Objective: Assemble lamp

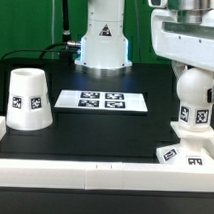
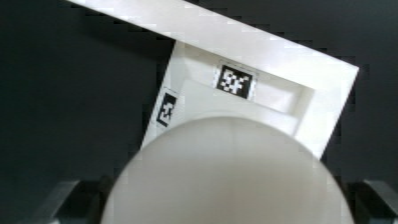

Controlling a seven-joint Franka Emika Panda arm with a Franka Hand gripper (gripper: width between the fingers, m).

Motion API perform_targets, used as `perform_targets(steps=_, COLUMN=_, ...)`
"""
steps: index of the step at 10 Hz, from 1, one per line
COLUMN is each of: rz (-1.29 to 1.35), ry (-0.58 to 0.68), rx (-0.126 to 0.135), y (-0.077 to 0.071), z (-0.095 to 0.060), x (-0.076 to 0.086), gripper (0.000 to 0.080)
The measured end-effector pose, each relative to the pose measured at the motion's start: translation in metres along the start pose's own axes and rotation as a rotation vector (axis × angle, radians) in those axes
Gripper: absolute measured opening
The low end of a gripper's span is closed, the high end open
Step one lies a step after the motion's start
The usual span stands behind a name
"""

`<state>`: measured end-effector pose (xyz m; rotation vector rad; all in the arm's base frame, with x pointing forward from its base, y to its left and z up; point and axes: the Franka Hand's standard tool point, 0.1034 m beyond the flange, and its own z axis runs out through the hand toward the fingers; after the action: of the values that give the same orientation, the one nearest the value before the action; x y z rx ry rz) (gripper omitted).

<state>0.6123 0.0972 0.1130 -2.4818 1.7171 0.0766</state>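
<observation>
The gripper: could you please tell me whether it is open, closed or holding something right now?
Gripper: closed, holding the bulb.

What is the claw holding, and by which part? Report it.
The claw holds the bulb, fingers on either side of its rounded upper end, narrow foot pointing down toward the base.

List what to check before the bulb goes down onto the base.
1. gripper jaws shut on bulb: ok.
2. Bulb above base: ok.
3. Bulb neck lined up with base socket: cannot tell, the bulb hides it.
4. Base tucked against wall corner: ok.
5. shade standing apart, at the exterior view's left: ok.
6. marker board out of the path: ok.
</observation>
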Motion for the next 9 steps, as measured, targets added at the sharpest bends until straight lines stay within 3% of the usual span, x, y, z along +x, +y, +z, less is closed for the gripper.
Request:
perform_targets(steps=1, rz=-0.067, ry=-0.001, rx=-0.001, y=-0.0008, z=-0.0012, x=-0.0002, gripper=0.0666)
perform_targets(steps=6, rz=-0.37, ry=0.0, rx=0.001, y=-0.0016, z=-0.0016, x=-0.0001, gripper=0.0699)
perform_targets(steps=9, rz=-0.764, ry=0.011, rx=-0.014, y=-0.0014, z=-0.0025, x=0.0002, gripper=0.0699)
